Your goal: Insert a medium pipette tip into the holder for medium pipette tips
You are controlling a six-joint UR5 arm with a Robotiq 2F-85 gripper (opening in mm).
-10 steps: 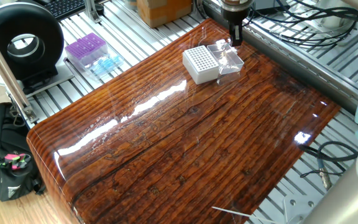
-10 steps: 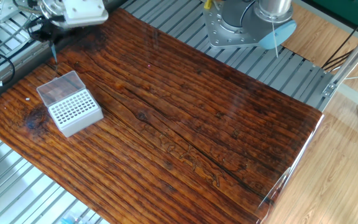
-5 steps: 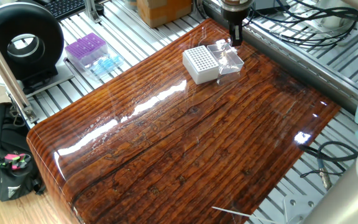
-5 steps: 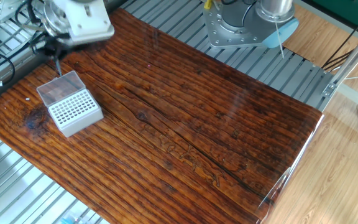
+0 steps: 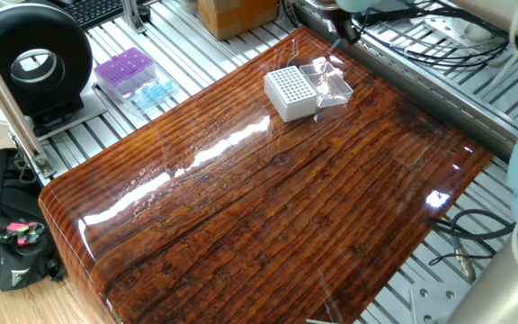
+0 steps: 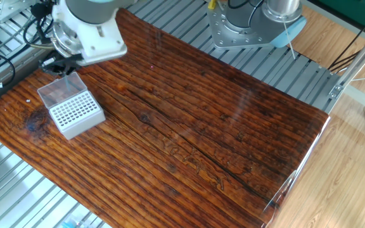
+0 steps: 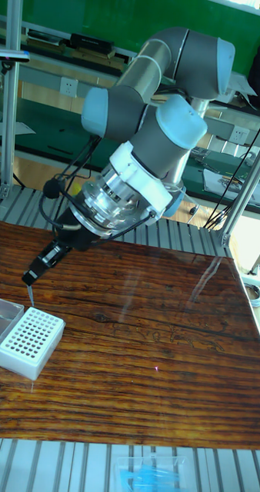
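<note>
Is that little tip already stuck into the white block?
Not yet. The tip hangs from the gripper above the white block, clear of its holes.

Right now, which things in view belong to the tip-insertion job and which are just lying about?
Job:
- holder, lid open
- tip, held just above the holder
- gripper

Lying about:
- purple box
- blue tips
- black bag
- cardboard box

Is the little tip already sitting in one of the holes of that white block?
No. In the tall fixed view the medium pipette tip hangs from the gripper, clear above the holder.
</note>
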